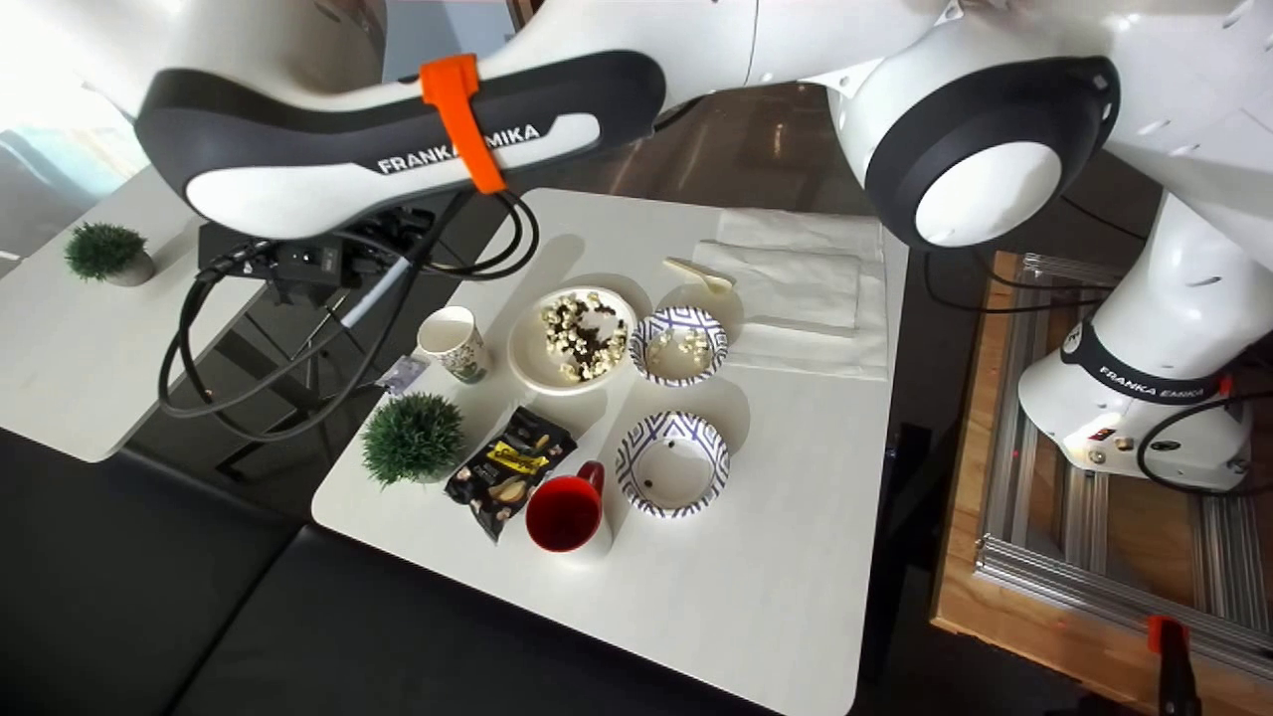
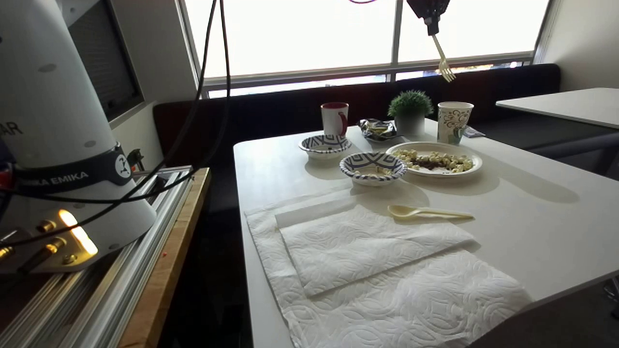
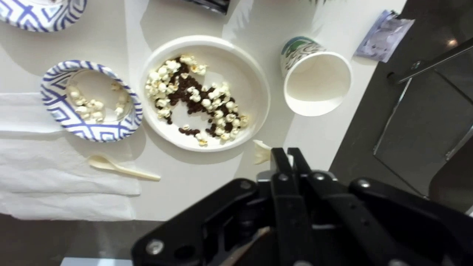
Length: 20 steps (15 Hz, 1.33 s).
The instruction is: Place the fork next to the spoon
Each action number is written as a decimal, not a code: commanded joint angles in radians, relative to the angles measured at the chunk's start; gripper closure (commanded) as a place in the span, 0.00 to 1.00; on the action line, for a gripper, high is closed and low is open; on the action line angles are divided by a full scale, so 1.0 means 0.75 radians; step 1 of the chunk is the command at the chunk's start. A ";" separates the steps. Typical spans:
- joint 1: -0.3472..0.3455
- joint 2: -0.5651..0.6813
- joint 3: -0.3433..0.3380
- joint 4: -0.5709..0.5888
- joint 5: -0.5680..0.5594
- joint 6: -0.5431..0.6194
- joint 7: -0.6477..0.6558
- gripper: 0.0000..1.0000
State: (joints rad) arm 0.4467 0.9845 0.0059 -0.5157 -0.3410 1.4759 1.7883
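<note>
The cream fork (image 2: pixel 444 63) hangs tines down from my gripper (image 2: pixel 433 31) in an exterior view, high above the table's far part. In the wrist view my gripper (image 3: pixel 287 151) is nearly closed around the fork's handle, and the fork's flared end (image 3: pixel 261 153) shows to the left of the fingertips. The cream spoon (image 2: pixel 425 212) lies on the table, its bowl at the paper towels' edge; it also shows in an exterior view (image 1: pixel 708 277) and in the wrist view (image 3: pixel 118 169). The spoon is apart from the gripper, left and below in the wrist view. I cannot make out the fork in an exterior view with the arm overhead.
A plate (image 3: pixel 244 85) of popcorn and dark beans lies between the gripper and a patterned bowl (image 3: pixel 127 129). A paper cup (image 3: pixel 314 85) stands beside the plate. Paper towels (image 2: pixel 411 295), another bowl (image 1: pixel 672 467), a red-lined mug (image 1: pixel 565 515), a snack bag (image 1: pixel 509 472) and a plant (image 1: pixel 413 436) share the table.
</note>
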 commanded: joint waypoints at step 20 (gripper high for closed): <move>-0.568 0.128 0.084 -0.301 0.436 -0.584 -0.047 0.99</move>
State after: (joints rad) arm 0.0637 1.0629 0.0473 -0.7092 -0.0775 1.0420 1.7371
